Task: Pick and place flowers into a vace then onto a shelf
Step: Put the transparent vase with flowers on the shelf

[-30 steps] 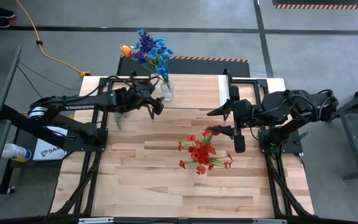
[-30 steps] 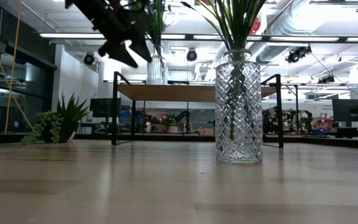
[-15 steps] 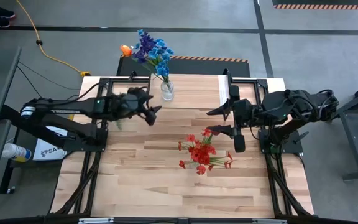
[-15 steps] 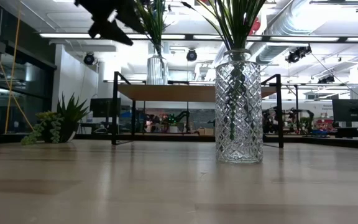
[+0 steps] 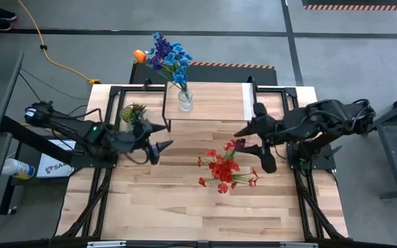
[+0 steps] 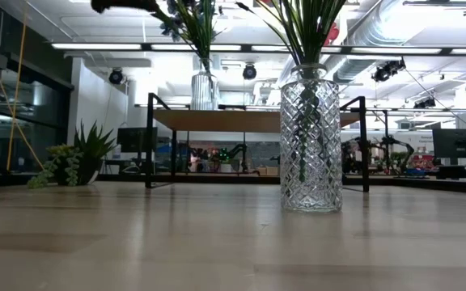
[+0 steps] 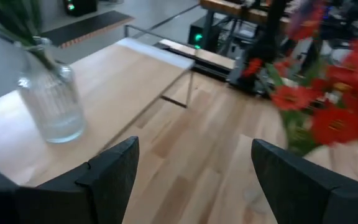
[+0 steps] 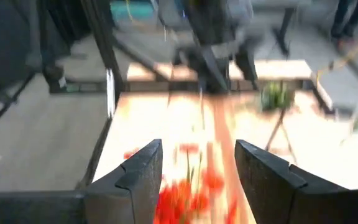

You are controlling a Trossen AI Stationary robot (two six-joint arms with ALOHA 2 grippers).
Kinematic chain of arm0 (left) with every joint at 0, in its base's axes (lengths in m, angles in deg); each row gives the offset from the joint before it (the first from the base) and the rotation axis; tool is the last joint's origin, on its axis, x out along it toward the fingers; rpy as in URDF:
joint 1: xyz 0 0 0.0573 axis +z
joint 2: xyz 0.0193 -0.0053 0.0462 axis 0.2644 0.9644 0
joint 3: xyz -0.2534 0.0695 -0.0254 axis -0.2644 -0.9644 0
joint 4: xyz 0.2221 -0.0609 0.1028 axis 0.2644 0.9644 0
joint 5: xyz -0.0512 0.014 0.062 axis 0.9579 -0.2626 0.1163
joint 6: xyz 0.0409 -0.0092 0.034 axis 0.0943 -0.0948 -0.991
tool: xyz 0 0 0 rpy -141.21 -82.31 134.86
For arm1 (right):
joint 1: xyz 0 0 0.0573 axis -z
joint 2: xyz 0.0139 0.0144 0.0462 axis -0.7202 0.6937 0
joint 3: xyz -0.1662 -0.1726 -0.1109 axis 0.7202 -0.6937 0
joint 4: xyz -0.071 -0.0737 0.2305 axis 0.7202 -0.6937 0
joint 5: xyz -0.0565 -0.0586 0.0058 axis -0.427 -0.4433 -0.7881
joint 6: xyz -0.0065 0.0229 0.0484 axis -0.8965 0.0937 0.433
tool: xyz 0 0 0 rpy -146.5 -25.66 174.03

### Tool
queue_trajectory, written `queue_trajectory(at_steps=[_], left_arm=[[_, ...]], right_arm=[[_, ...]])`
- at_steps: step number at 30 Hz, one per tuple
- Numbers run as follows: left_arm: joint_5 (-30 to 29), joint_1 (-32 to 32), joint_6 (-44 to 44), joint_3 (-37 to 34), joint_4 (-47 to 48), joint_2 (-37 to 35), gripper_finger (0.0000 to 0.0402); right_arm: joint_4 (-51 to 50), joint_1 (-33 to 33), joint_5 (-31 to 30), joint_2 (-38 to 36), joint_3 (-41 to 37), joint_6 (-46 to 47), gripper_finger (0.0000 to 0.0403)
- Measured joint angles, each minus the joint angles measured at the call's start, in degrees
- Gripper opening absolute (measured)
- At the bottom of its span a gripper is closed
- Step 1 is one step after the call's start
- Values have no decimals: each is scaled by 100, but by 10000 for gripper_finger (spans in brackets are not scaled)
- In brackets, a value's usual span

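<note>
Left tool [image 5: 158,136] back, off wooden shelf [image 5: 209,100]

Robotics lab, exposed ceiling ducts [image 6: 427,32], strip lights, concrete floor [image 5: 336,48] with hazard tape, benches behind

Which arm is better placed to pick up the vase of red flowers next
Right, probably. The right gripper hangs open right beside the red flowers in their vase, while the left gripper, also open, sits farther off across the table.
</note>
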Motion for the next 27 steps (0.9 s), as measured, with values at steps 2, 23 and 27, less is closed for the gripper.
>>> queue_trajectory(at_steps=[2,23,27], left_arm=[[-166,-280,7,0,-1,0,342],[-915,-1161,343,0,-1,13,342],[-912,-1161,348,0,-1,13,342]], right_arm=[[-466,-2,-10,-5,0,299,193],[-3626,0,187,-1957,-198,3739,192],[-3687,0,491,-2112,-688,4011,192]])
